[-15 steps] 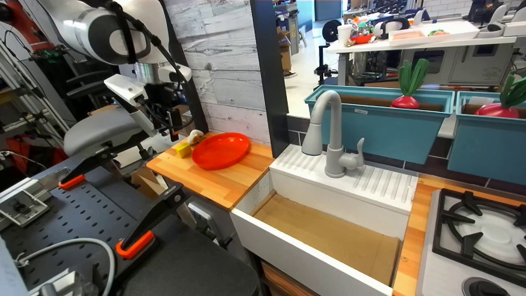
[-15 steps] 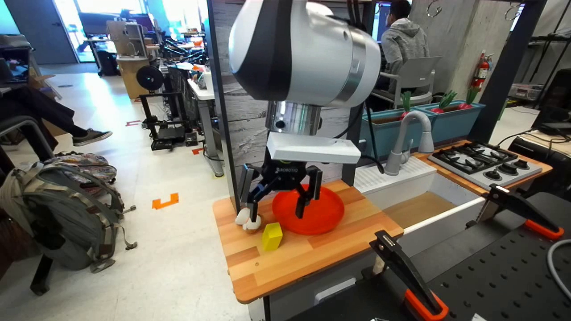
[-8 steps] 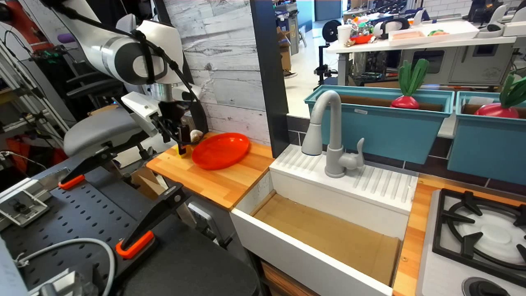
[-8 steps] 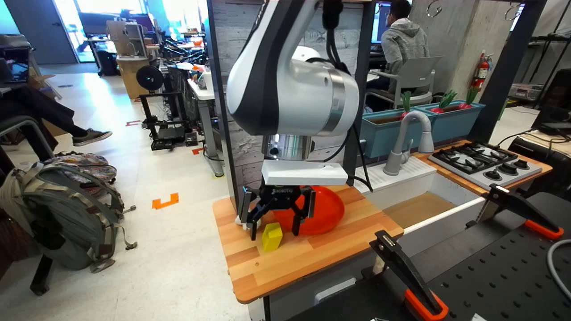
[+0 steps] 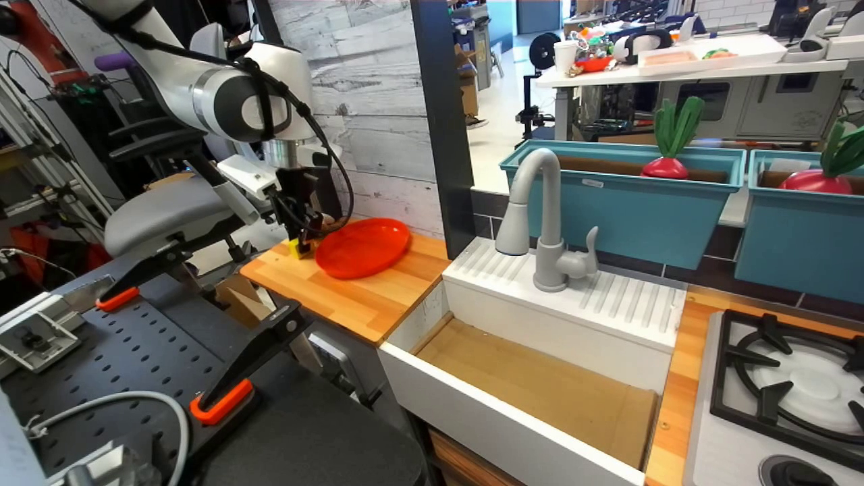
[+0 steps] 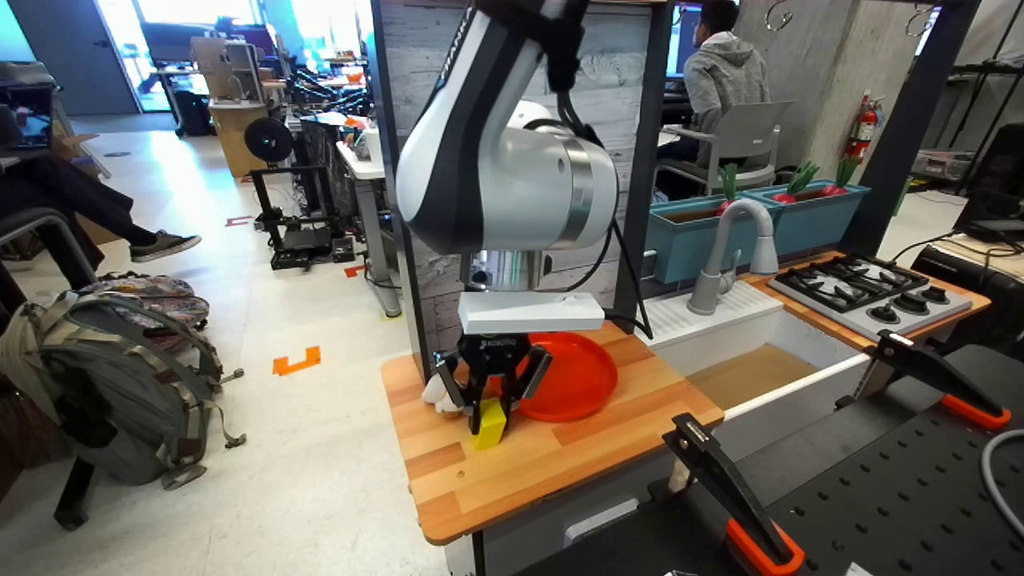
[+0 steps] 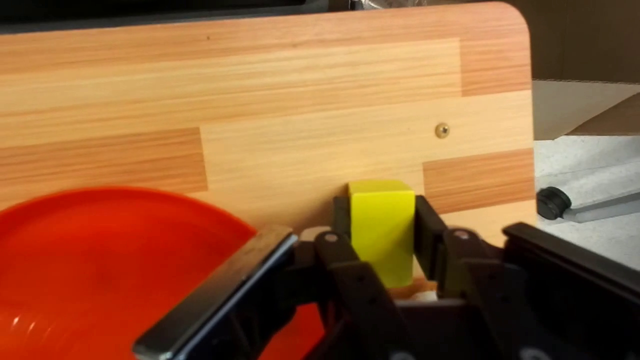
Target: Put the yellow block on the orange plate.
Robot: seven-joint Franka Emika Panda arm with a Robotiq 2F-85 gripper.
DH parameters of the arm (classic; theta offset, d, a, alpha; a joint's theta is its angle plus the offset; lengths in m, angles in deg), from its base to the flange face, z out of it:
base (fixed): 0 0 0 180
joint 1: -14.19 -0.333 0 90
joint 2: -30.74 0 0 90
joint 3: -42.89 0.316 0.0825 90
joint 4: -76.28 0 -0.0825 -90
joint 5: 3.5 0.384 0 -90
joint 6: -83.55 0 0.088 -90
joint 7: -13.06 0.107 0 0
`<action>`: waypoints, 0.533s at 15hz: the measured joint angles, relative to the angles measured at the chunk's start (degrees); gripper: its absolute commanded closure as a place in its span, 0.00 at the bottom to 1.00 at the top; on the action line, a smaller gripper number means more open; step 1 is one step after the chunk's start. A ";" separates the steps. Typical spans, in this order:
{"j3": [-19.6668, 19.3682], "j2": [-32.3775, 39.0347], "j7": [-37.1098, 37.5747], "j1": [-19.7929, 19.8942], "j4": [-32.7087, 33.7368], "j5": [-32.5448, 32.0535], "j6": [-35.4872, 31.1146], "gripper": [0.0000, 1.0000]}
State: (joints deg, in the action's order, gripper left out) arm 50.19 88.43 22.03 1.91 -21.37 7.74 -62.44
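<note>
Looks like a robotics lab here, and part kitchen as well! Packs, in an exterior view, a robot arm [image 6: 512, 188] up at twelve, a 3D printer [image 6: 304, 238] between nine and ten, a perforated dark bench [image 6: 896, 472] at four. And goes full kitchen around three, sporting a grey faucet [image 6: 716, 256], a white sink [image 6: 800, 384], a stovetop [image 6: 872, 298]!

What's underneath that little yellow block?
The yellow block seems to stand on the wooden counter: wood shows beside it. The spot right underneath is covered by the block itself, so I can't see whether anything else is there.
</note>
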 measured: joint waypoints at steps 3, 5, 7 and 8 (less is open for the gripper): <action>-0.47 0.02 0.77 -0.87 1.08 -1.72 0.74 0.92; -0.65 -0.30 0.86 -1.92 0.93 -3.43 0.46 0.92; -0.94 -1.36 1.45 -3.17 -0.20 -4.63 -0.97 0.92; -0.98 -2.17 1.77 -3.51 -1.12 -5.01 -1.88 0.92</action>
State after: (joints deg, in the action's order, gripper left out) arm 49.22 86.25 23.80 -1.60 -22.49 2.73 -64.32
